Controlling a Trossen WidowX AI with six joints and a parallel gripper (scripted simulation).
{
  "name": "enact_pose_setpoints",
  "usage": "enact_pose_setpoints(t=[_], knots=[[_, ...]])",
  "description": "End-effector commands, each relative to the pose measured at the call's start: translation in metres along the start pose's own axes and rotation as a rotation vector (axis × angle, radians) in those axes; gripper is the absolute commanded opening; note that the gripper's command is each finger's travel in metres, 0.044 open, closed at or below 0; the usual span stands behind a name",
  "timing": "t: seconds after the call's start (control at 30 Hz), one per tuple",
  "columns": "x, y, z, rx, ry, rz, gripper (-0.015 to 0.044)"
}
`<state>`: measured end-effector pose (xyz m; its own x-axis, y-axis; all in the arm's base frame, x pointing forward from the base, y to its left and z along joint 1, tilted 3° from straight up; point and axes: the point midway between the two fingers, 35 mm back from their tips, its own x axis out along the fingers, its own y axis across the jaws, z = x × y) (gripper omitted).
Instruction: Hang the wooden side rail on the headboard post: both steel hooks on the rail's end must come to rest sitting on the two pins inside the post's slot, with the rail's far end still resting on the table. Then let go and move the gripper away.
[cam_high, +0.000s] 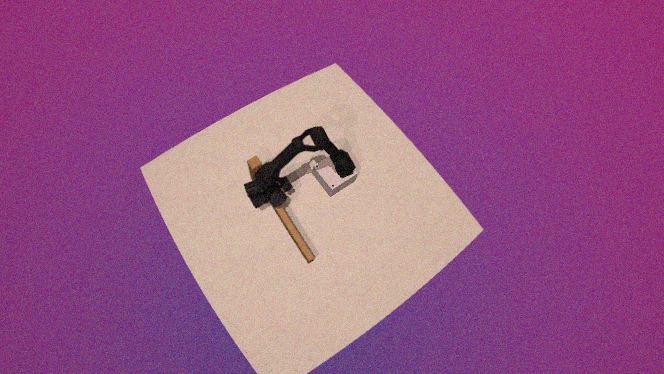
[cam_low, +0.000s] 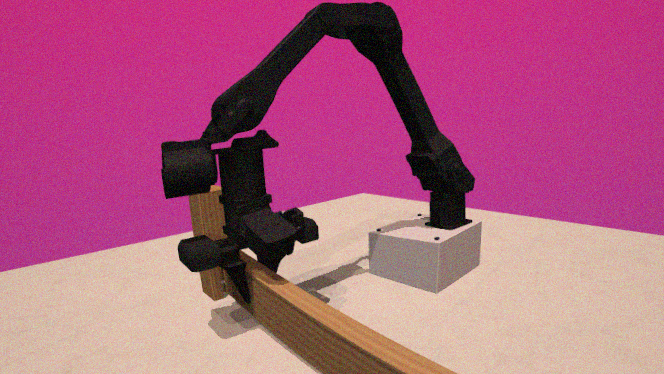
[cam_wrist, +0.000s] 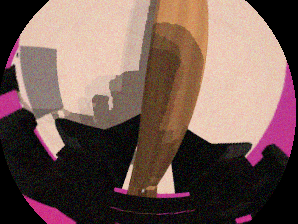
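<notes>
The wooden side rail (cam_high: 296, 235) (cam_low: 340, 320) (cam_wrist: 180, 15) slants away from the headboard post (cam_high: 253, 162) (cam_low: 206, 215), which stands upright behind the gripper. My gripper (cam_low: 258, 280) (cam_wrist: 155, 118) is shut on the rail near its hook end, one finger on each side. That end is close against the post's lower part in the exterior view. A small bit of metal (cam_low: 223, 286) shows between them; whether the hooks sit on the pins is hidden. The rail's far end shows in the top view, near the table surface; contact there cannot be told.
The arm's pale grey base block (cam_high: 324, 182) (cam_low: 405, 260) (cam_wrist: 40, 75) stands on the table to the right of the post and rail in the exterior view. The arm arches over from it, and its wrist is close beside the post's upper part.
</notes>
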<state>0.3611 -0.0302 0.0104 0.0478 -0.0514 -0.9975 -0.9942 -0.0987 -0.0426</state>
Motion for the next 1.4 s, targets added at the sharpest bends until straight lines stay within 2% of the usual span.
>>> enact_pose_setpoints(t=[0.0, 1.37], knots=[[-0.0026, -0.0018, -0.0009, -0.002, 0.001, -0.006, 0.0], [-0.0011, -0.0009, -0.0056, -0.002, 0.001, -0.006, 0.0]])
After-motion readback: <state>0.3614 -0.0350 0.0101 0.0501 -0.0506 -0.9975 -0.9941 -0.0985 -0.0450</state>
